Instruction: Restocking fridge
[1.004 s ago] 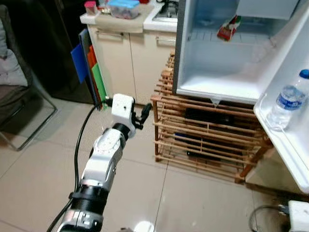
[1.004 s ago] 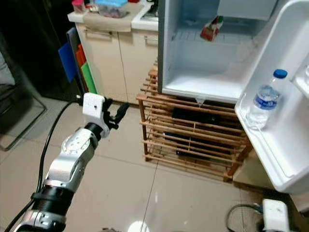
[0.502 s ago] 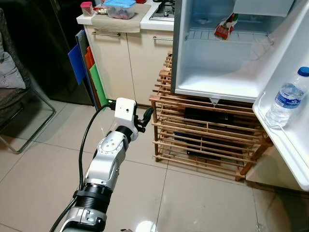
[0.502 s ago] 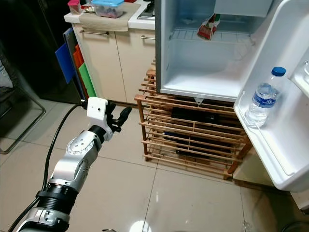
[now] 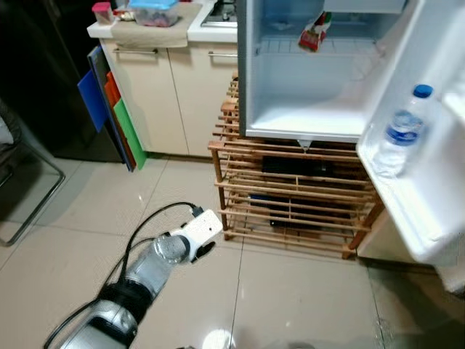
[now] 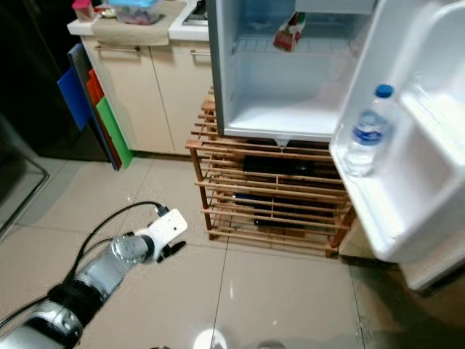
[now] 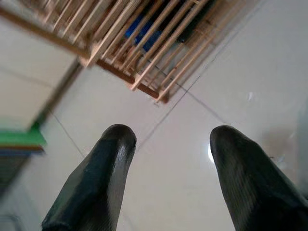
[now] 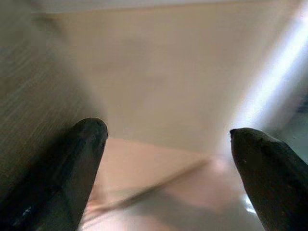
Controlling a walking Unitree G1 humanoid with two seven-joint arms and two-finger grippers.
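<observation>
Left claw agape; one bottle

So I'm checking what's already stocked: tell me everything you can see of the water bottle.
The water bottle is clear plastic with a blue cap and a blue and white label. It stands upright, alone, in the lower shelf of the open fridge door, with the shelf's white rim in front of its base. Its fill level is hard to tell.

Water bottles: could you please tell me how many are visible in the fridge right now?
1. A single water bottle stands upright in the open fridge door's shelf. The fridge's upper part is cut off from view, so others may be hidden.
</observation>
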